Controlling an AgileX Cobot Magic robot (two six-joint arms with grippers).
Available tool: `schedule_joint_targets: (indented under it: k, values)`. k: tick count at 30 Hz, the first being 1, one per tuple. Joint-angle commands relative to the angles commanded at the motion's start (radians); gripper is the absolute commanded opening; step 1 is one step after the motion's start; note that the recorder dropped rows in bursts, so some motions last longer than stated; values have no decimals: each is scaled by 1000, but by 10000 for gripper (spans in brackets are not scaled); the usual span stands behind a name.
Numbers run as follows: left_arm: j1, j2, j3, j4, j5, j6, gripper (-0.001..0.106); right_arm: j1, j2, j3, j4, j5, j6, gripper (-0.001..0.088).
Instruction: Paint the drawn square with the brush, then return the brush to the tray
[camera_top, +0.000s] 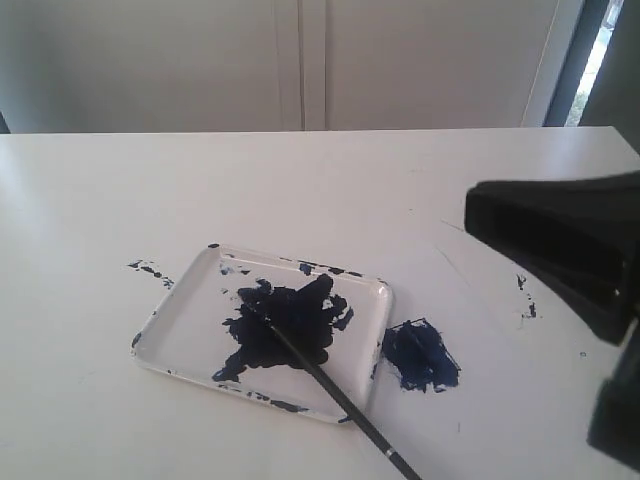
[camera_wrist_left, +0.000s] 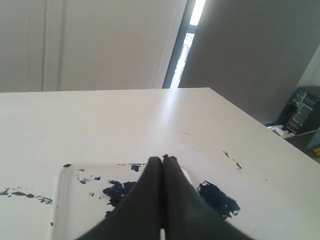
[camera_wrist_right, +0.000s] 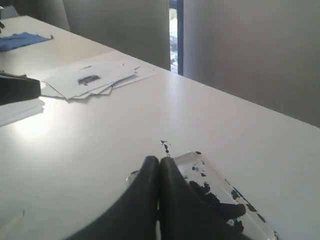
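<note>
The tray (camera_top: 180, 330) lies at the table's middle with a dark navy blotch (camera_top: 285, 325) in it. The brush (camera_top: 335, 388) rests with its bristles in the blotch. Its handle slants over the tray's front rim toward the near edge of the exterior view. Just right of the tray is the drawn square (camera_top: 420, 355), smeared navy. My right gripper (camera_top: 480, 215) hangs shut at the right, raised above the table and apart from the brush. My left gripper (camera_wrist_left: 162, 159) is shut with nothing seen in it, and its fingers (camera_wrist_left: 145, 200) hide the brush. The tray (camera_wrist_left: 65, 200) and square (camera_wrist_left: 218, 197) flank them.
Dark paint specks (camera_top: 150, 270) dot the table left of the tray and at the right (camera_top: 525, 295). The right wrist view shows my shut gripper (camera_wrist_right: 159, 160) over the tray (camera_wrist_right: 197, 159), a loose stack of paper sheets (camera_wrist_right: 95, 77) farther off, and a black object (camera_wrist_right: 20, 87) at the edge.
</note>
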Motion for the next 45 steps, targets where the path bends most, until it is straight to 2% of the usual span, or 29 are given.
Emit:
schedule_joint_targets:
  k: [6,15,24,26,29,31,32,34,45]
  values:
    - [0,-44,59,0,-4,0,0,0,-67,133,21,-112,2,0]
    - [0,-100,149,0,-30,-3,0,0,-73,314,24,-319,2,0]
    - [0,-102,238,-1,-91,-67,0,0,-73,501,22,-540,-7,0]
    - [0,-102,249,-1,-111,-72,0,0,-73,501,22,-529,-7,0]
    - [0,-102,249,-1,-118,-106,0,0,-73,501,24,-436,-3,0]
    - [0,-102,249,-1,-73,-144,0,0,-73,501,24,-398,15,0]
    - [0,-102,249,-1,-41,-156,0,0,-73,501,24,-369,75,0]
    - [0,-102,249,-1,14,-156,0,0,-73,501,24,-364,143,0]
    - [0,-102,249,-1,8,-156,0,0,-73,501,24,-369,153,0]
